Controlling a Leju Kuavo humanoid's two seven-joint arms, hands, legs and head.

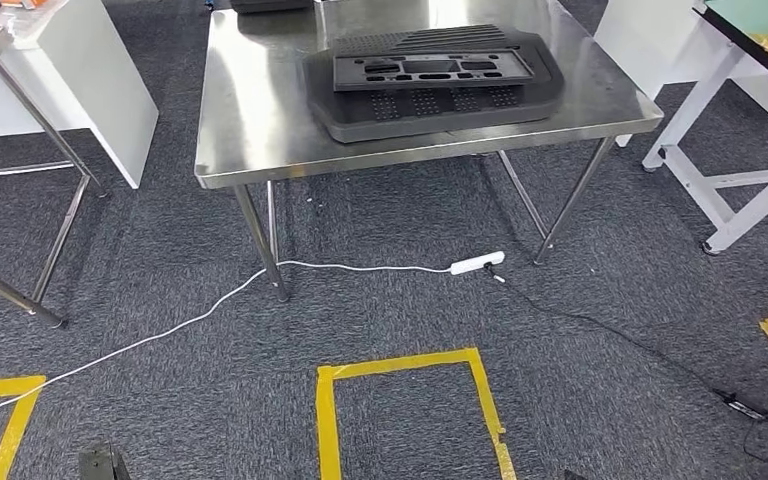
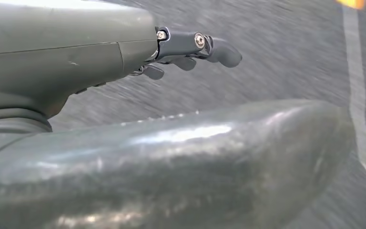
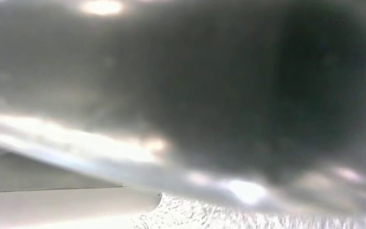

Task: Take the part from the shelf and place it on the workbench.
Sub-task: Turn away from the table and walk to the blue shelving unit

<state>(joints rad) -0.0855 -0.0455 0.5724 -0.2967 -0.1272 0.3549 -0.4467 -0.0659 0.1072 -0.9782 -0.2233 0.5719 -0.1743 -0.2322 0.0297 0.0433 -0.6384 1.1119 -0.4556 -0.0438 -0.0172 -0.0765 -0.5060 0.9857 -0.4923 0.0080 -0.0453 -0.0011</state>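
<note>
A large dark grey moulded part lies flat on the steel workbench, toward its front right corner, with a black slotted panel on top of it. In the left wrist view my left hand hangs over the grey carpet, its fingers stretched out and holding nothing. The right wrist view is dark and blurred. It shows a pale grey cover at the edge, and how the right hand's fingers lie cannot be made out.
A white power strip and its white cable lie on the carpet before the workbench legs. A black cable runs right. A yellow tape square marks the floor. A white table stands right, a steel table left.
</note>
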